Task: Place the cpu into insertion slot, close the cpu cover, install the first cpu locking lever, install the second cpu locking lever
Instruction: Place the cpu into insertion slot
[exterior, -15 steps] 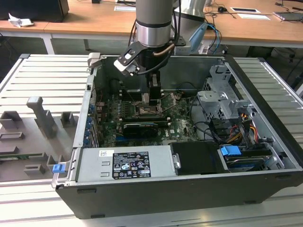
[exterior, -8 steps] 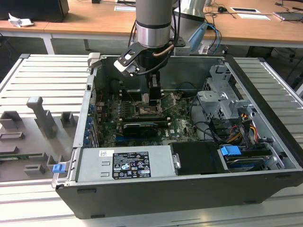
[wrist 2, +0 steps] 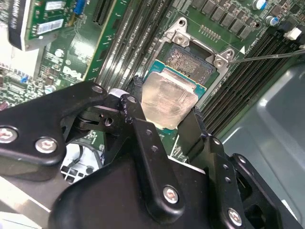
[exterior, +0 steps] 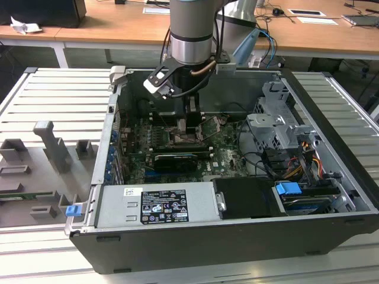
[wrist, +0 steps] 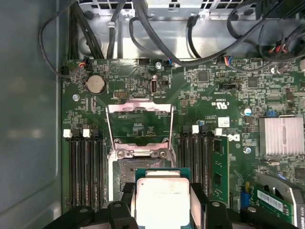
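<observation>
While the arm is hanging over the open computer case in the exterior view, its gripper is sitting low inside, at about one o'clock from the silver power supply, and is hiding the board right beneath it. In the second wrist view the black fingers are pinching the cpu by two opposite edges. The chip is lying flat, dull silver face up over a green rim, square with no long axis, and is covering part of the insertion slot. Whether it is touching the pins I cannot tell. In the first wrist view the cpu cover is standing open beyond the slot, between two banks of memory slots, and the picture's edge is cutting off the fingers.
</observation>
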Available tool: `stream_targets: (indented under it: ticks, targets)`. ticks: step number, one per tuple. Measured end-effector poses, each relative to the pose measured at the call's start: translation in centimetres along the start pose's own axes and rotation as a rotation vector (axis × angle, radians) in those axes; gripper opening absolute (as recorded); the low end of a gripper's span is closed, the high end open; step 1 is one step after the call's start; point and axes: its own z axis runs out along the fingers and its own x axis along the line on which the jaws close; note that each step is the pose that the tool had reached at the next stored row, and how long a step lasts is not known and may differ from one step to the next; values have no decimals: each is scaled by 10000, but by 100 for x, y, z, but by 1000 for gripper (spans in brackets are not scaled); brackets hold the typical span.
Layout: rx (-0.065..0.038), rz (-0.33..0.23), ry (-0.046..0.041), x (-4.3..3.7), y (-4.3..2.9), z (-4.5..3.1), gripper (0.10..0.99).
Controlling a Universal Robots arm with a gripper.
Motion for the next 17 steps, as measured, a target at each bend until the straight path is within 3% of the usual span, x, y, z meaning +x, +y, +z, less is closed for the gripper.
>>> stream_targets:
  ticks: [3, 17]
  targets:
    - [-5, -249, 25, 17, -4, 63, 541]
    - [-9, -600, 49, 93, -52, 209, 541]
